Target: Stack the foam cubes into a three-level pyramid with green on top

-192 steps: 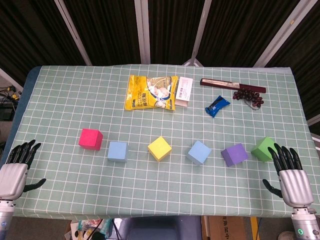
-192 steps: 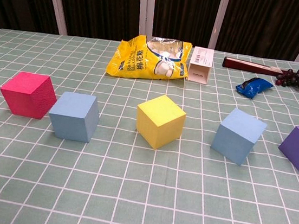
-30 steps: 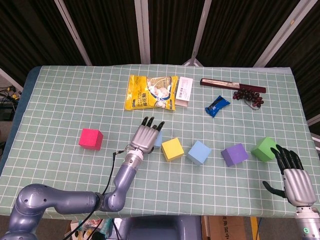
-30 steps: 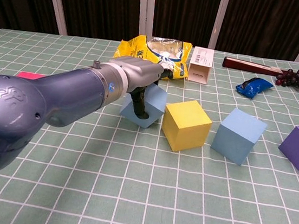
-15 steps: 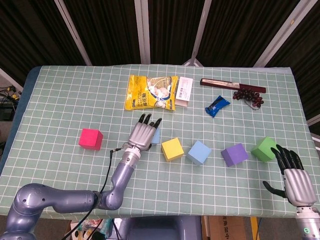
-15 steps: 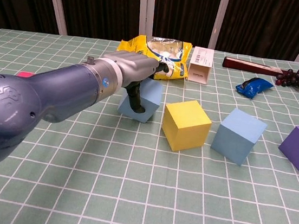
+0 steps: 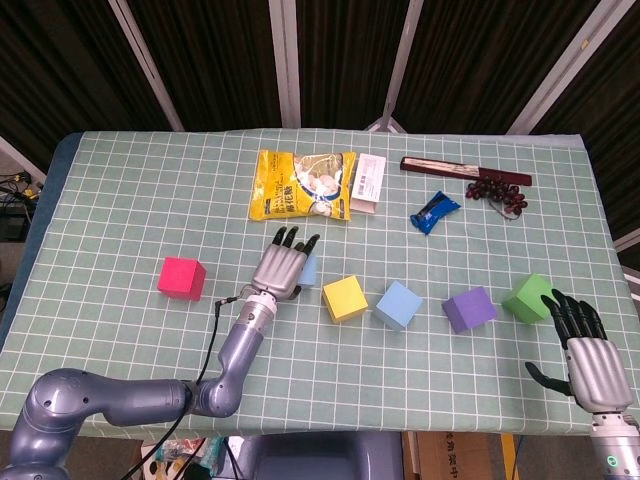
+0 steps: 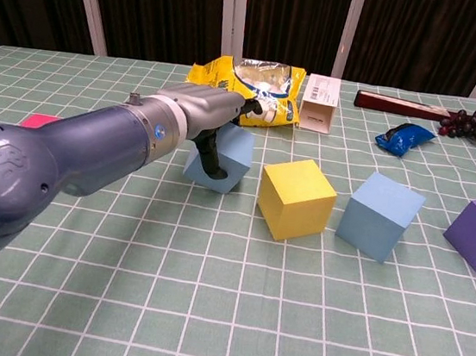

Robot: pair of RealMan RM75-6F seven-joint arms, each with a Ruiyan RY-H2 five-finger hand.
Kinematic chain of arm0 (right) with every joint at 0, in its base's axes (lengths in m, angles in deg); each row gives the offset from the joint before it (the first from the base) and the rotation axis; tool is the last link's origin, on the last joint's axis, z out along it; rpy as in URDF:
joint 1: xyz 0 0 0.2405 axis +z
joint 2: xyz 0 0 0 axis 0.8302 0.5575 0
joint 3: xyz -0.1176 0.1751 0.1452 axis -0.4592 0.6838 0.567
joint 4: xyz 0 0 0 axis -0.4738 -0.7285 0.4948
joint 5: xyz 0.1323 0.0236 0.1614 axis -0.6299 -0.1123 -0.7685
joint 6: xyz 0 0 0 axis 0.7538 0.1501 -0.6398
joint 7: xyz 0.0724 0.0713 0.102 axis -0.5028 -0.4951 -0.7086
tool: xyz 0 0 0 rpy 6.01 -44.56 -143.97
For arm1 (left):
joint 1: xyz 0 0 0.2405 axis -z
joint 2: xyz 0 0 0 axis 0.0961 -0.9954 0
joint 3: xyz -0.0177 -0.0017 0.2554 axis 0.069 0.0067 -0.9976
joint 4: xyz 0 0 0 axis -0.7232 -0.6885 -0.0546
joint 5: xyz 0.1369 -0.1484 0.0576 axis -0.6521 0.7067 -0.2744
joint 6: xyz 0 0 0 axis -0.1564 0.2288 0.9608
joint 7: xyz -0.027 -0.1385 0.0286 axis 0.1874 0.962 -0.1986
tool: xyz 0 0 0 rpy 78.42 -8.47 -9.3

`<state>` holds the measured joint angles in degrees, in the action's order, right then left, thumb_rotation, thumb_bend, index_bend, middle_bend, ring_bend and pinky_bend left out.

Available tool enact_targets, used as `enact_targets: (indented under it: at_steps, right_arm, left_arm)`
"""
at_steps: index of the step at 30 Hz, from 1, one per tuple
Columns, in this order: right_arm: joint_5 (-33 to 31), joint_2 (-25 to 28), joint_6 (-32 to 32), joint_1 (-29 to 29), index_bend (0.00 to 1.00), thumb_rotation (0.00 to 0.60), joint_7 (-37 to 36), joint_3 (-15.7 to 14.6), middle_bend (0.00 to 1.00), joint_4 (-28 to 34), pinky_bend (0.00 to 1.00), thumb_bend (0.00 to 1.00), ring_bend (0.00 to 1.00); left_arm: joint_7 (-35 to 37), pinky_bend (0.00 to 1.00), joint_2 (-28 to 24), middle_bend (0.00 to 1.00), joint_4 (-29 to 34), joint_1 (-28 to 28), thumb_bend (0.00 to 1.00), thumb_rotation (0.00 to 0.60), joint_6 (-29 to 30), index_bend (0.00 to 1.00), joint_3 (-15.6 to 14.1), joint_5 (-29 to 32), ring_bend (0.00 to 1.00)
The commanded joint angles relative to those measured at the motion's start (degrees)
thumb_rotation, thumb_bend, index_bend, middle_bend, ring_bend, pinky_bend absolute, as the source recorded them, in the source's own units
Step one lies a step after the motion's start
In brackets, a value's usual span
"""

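Going left to right, we see the pink cube (image 7: 181,277) sitting alone near the surface's (image 7: 120,200) 9 o'clock edge, mostly hidden behind the arm in the chest view. Next comes the left robot hand (image 7: 281,265), which holds a light blue cube (image 8: 221,160) with fingers over its top and the thumb down its near face. Over the last second this cube has drifted away from the yellow cube (image 7: 344,299), toward 11 o'clock, and it now sits tilted, one edge apparently off the cloth. We judge it is being carried or repositioned for the base row, so no level is built yet.

Further right lie the second light blue cube (image 7: 398,304), the purple cube (image 7: 469,309) and the green cube (image 7: 527,298), none of them touching. The right robot hand (image 7: 585,350) waits at 4 o'clock, fingers spread and empty, unchanged.

From the head view the held cube is nearly covered by the hand; we cannot tell whether it is fully lifted. The green cube is out of the chest view.
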<state>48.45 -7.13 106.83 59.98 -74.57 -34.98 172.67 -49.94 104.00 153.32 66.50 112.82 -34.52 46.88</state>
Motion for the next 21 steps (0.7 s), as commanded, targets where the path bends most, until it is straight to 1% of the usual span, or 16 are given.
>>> enact_targets:
  at_steps: [1, 21]
  right_arm:
    - [0.0, 0.0, 0.1, 0.0, 0.00, 0.600, 0.0, 0.0, 0.00, 0.0, 0.02, 0.22, 0.00]
    - [0.0, -0.2, 0.0, 0.0, 0.00, 0.600, 0.4, 0.1, 0.00, -0.1, 0.02, 0.22, 0.00]
  left_arm:
    - [0.5, 0.00, 0.1, 0.31, 0.0, 0.1, 0.36, 0.600, -0.3, 0.00, 0.1, -0.4, 0.00]
    - [4.5, 0.00, -0.8, 0.30, 0.5, -0.2, 0.36, 0.600, -2.1, 0.00, 0.1, -2.4, 0.00]
